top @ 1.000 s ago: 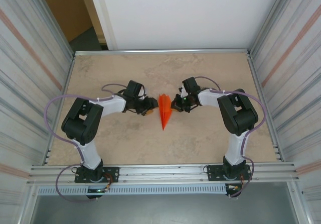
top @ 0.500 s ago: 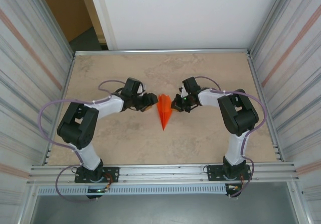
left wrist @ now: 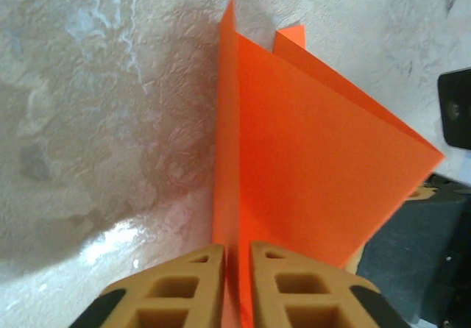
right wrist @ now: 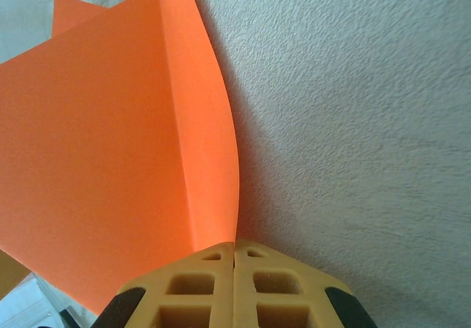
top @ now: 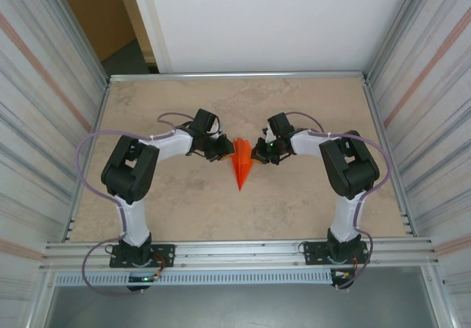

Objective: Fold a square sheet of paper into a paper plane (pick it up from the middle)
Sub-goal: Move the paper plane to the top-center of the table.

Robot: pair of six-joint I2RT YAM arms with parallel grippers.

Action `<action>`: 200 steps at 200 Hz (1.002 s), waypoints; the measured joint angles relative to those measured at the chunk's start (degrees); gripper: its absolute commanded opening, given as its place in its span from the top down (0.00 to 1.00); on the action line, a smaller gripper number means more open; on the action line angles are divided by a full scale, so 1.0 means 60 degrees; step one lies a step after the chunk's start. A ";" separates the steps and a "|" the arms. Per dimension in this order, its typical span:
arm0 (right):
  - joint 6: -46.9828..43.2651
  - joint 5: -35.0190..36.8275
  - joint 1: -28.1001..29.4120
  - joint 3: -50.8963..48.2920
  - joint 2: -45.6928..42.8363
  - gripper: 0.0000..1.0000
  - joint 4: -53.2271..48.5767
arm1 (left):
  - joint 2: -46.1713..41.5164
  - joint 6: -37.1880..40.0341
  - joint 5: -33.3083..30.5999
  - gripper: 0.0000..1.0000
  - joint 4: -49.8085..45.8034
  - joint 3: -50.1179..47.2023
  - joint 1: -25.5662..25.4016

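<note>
The paper plane [top: 241,165] is a bright orange dart in mid table, its nose toward the arms and its wide tail between the two grippers. At the tail's left side, my left gripper [top: 226,150] is closing on a wing fold; in the left wrist view the plane [left wrist: 309,159] runs into the narrow slit between the jaws of the left gripper [left wrist: 237,258]. My right gripper [top: 255,150] is at the tail's right side. Seen from the right wrist, the right gripper [right wrist: 235,251] is shut tight on the edge of the curved orange flap [right wrist: 206,144].
The beige marbled table [top: 294,203] is bordered by a metal rail [top: 235,75] at the back and corrugated walls at both sides. The right gripper's dark body [left wrist: 412,247] sits just past the plane in the left wrist view.
My left arm swung its elbow inward and its gripper moved right onto the plane's left side. The plane and the right arm stayed where they were.
</note>
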 measured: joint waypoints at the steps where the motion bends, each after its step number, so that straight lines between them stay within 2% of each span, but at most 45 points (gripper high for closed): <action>1: 0.0000 0.0000 0.0000 0.0000 0.0000 1.00 -0.0004 | 0.0007 -0.0004 -0.0004 0.94 -0.0029 0.0022 0.0000; 26: 0.0000 0.0004 -0.0095 0.0000 -0.0288 1.00 -0.0062 | 0.0025 0.0237 -0.0120 1.00 -0.0503 0.0208 0.0011; 77: 0.0000 0.0215 -0.0488 -0.0004 -0.1082 1.00 0.0015 | -0.0678 0.0382 -0.0627 1.00 -0.0841 0.0015 0.0291; 131: 0.0000 0.0211 -0.0514 -0.0146 -0.1024 1.00 0.0051 | -0.1060 0.0379 -0.0761 1.00 -0.0761 -0.0590 0.0474; 182: 0.0000 0.0069 -0.0514 -0.0146 -0.0503 1.00 0.0080 | -0.0896 0.0379 -0.0576 0.93 -0.0382 -0.0925 0.0470; 200: 0.0000 -0.0066 -0.0510 -0.0146 -0.0382 0.96 0.0076 | -0.0878 0.0382 -0.0506 0.90 -0.0331 -0.0984 0.0470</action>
